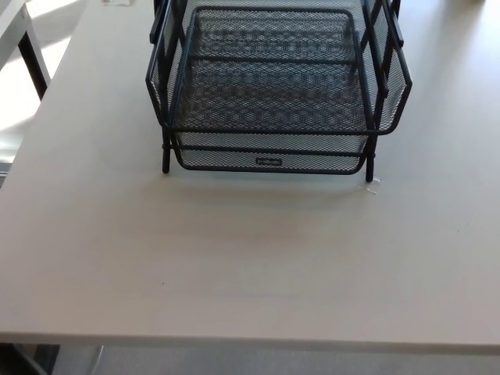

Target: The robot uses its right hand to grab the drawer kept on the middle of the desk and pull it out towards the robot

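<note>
Neither hand is showing, so grip state is unknown. Drawer (272,160) is sitting at 12 o'clock on tabletop (250,258); pulling w/o steadying risks dragging the whole rack (394,82).

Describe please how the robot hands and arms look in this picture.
Neither robot hand nor any arm shows in the head view, so their colour, shape, cables and markings cannot be told from it. The picture shows only a black wire mesh drawer in its black rack, standing on a pale desk.
</note>
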Tool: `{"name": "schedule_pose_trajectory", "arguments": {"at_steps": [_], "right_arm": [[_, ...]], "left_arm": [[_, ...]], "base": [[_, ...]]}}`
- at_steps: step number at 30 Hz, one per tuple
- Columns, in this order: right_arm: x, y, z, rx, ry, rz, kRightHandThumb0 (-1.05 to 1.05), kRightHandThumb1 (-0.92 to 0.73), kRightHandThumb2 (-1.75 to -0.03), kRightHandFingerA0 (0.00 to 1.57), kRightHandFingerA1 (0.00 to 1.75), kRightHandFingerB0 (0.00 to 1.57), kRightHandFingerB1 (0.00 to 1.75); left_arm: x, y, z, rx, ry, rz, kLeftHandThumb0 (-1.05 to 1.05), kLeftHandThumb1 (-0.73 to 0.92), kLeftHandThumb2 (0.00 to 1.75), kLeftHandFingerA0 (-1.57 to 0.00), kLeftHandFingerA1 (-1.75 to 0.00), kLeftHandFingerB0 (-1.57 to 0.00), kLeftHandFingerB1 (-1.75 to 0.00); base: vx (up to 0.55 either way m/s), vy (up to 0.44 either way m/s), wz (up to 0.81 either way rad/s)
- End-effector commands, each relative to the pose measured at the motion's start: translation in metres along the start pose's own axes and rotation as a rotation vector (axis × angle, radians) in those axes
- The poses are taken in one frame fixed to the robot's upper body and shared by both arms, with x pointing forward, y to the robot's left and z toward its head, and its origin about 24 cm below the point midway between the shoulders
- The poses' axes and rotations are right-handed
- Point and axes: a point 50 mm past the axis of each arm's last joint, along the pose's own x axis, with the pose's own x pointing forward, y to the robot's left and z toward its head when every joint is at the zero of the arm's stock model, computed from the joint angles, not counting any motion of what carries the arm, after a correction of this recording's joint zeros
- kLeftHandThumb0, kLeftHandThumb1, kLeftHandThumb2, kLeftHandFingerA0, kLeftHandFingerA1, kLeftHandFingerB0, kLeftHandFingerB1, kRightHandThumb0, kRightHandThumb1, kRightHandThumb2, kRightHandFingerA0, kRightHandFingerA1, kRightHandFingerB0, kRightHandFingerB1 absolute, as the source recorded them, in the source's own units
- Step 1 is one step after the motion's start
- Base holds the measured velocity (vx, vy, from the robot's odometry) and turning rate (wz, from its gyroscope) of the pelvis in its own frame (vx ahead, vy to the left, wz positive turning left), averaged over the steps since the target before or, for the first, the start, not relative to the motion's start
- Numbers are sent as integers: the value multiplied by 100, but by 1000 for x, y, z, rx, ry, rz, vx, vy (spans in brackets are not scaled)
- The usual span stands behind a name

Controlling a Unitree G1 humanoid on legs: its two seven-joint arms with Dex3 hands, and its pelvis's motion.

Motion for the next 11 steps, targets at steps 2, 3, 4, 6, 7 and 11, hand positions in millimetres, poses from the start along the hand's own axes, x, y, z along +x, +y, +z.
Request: {"name": "schedule_pose_trajectory", "arguments": {"at_steps": [2,3,4,6,7,11], "right_arm": [[0,-6,-6,3,24,0,-64,-76,-63,27,38,43,33],[0,-6,-6,3,24,0,-64,-76,-63,27,38,43,33],[6,4,-15,96,171,115,-71,-87,-67,19,41,21,31],[9,4,-11,125,203,139,-71,-89,-67,14,43,20,34],[2,-4,-6,34,109,-20,-71,-78,-64,21,42,25,35],[-4,-7,-2,-1,66,-87,-71,-78,-64,21,42,25,35]], "left_arm": [[-2,1,0,2,7,-7,-37,72,60,-53,-97,-52,-71],[-2,1,-1,-19,15,4,-37,72,61,-55,-95,-54,-68],[-2,1,0,-8,15,1,-32,72,61,-53,-86,-53,-64],[-2,0,0,16,5,-6,-33,72,61,-53,-87,-50,-61],[-3,0,1,21,2,-4,-35,72,61,-52,-88,-51,-64],[-4,1,2,-42,19,2,-31,70,60,-56,-89,-56,-68]], "base": [[0,0,0],[0,0,0],[0,0,0],[0,0,0],[0,0,0],[0,0,0]]}}
